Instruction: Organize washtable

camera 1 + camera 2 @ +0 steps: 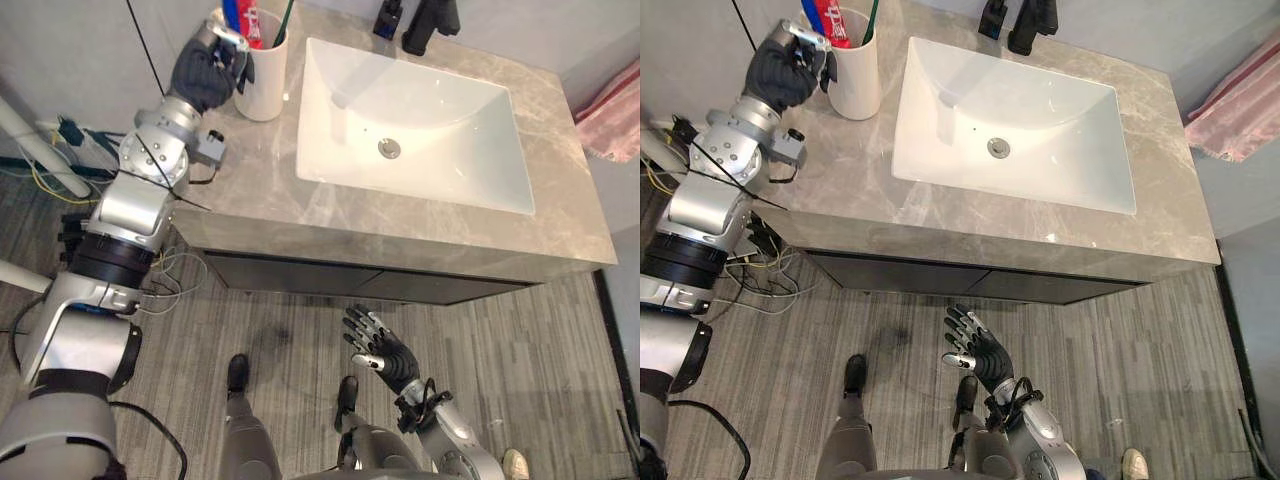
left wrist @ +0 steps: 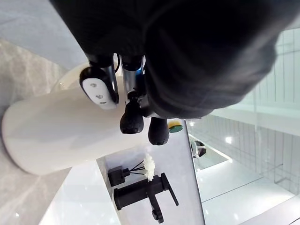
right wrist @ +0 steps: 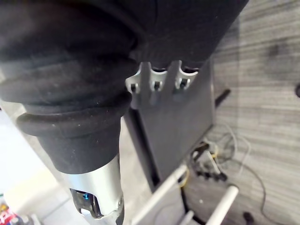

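Note:
A white cup (image 1: 262, 85) stands on the grey marble washtable (image 1: 260, 190) at its back left corner. It holds a red and blue toothpaste tube (image 1: 240, 15) and a green toothbrush (image 1: 872, 18). My left hand (image 1: 208, 70) is at the cup's rim with its fingers (image 2: 132, 119) curled. A strip of blue, which looks like the tube, shows between them in the left wrist view, with the cup (image 2: 51, 126) just past them. My right hand (image 1: 385, 352) hangs open low over the floor in front of the cabinet, holding nothing.
A white rectangular sink (image 1: 345, 150) takes up the middle of the counter. A black faucet (image 1: 430, 22) and a small black reed diffuser (image 1: 388, 18) stand behind it. A pink towel (image 1: 612, 110) hangs at the right. Cables and a power strip (image 1: 75, 140) lie left of the cabinet.

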